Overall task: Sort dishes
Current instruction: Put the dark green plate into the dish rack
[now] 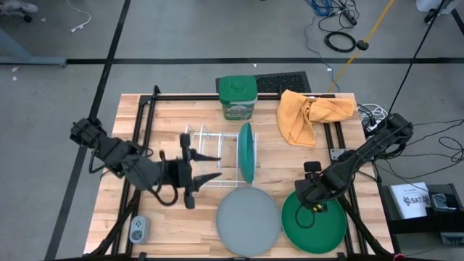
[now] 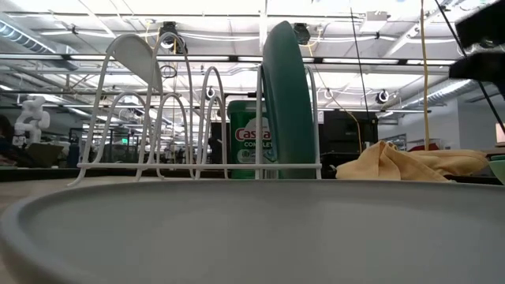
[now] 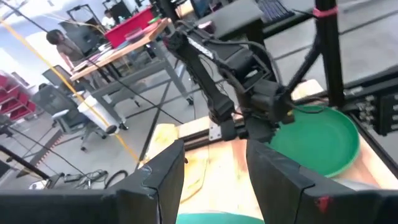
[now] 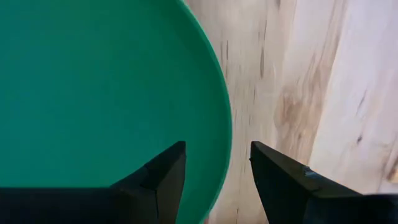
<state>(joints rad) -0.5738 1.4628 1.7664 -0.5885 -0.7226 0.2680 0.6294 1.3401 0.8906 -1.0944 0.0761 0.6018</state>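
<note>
teal plate (image 1: 246, 151) upright in rack (image 1: 210, 156), right gripper (image 1: 313, 204) over green plate (image 1: 314, 222)

"Cascade" on green tub (image 2: 251, 140)

The wooden table (image 1: 174, 112) carries a white wire rack (image 1: 210, 156) near its middle, and a teal plate (image 1: 246, 151) stands upright on edge in this rack. At the near edge a light grey plate (image 1: 248, 220) and a green plate (image 1: 313, 222) lie flat, just beside each other. At the far edge stand a green square tub (image 1: 238, 97) and, beside it, a crumpled orange cloth (image 1: 308, 113); a small grey device (image 1: 138, 229) lies at the near left corner.
</note>
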